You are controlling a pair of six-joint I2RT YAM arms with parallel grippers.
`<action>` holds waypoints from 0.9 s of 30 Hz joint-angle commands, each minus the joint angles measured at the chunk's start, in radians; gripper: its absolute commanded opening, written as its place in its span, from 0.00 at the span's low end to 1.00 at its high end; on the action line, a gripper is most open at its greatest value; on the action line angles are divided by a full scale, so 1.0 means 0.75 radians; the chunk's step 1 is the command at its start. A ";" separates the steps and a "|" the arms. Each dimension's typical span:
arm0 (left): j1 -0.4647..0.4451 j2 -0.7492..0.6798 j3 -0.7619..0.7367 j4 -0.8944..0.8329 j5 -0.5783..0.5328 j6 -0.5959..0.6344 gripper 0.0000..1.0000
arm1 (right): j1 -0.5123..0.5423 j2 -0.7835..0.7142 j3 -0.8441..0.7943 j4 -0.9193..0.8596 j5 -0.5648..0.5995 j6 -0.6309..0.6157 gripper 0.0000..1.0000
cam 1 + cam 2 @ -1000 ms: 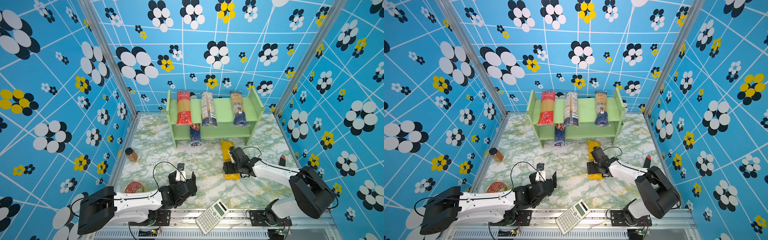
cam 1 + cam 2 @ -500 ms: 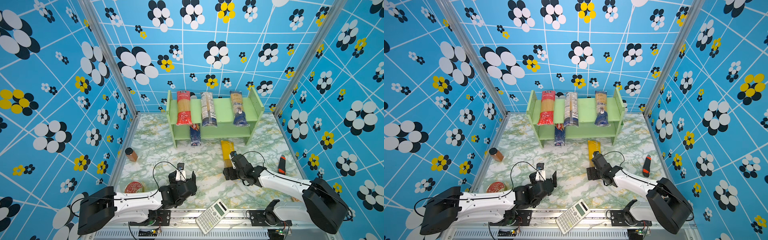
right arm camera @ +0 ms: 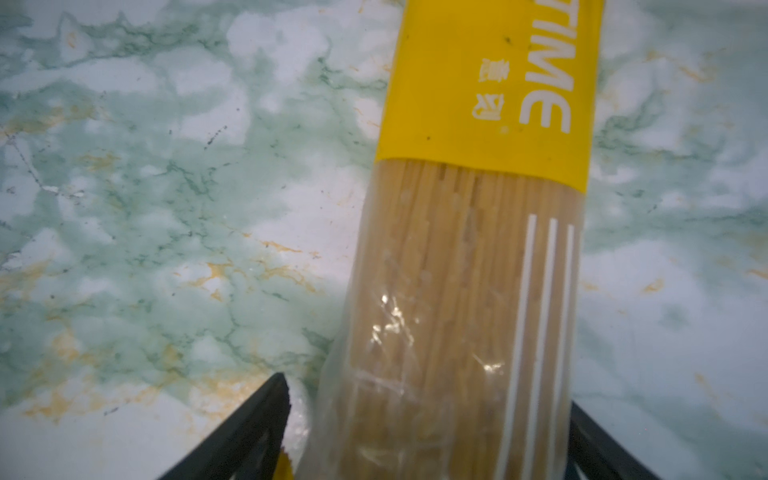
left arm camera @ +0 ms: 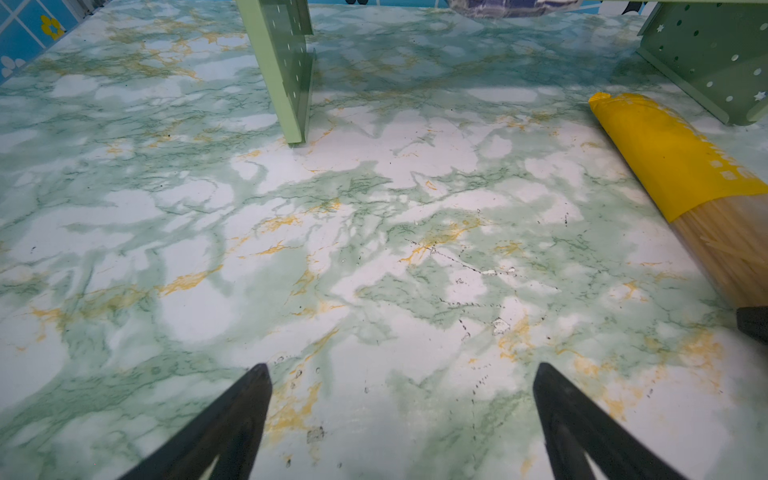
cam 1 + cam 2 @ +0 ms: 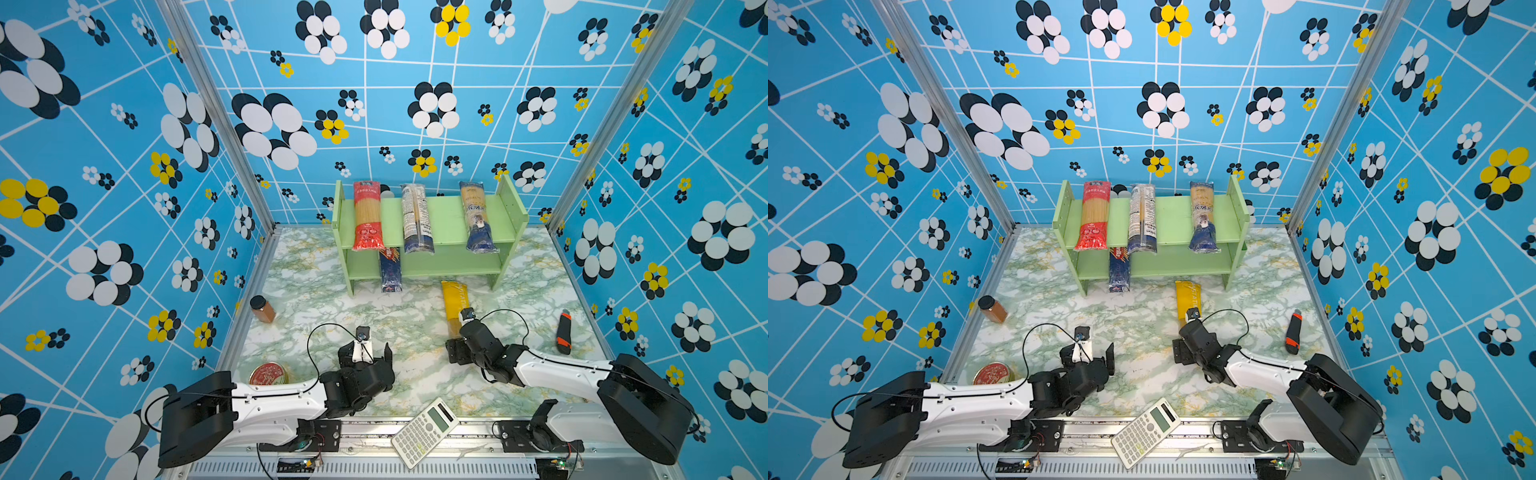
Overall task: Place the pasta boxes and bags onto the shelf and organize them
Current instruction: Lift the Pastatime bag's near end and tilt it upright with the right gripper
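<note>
A light-green shelf holds three spaghetti packs on its top tier and a dark blue box below. In front, on the marble tabletop, lies a yellow bag lettered "TIME". The right claw straddles its clear end, spread, not clamped. The left claw gapes wide over the tabletop.

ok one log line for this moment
left gripper open, empty | right gripper open, straddling yellow spaghetti bag | bag on table, in front of shelf
</note>
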 commanded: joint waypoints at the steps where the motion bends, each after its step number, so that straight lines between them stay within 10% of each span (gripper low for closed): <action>1: 0.013 0.008 0.032 0.009 -0.006 -0.021 0.99 | 0.008 0.030 -0.066 0.033 0.053 0.034 0.89; 27: 0.015 0.036 0.036 0.009 -0.012 -0.034 0.99 | 0.046 0.168 -0.102 0.142 0.163 0.065 0.73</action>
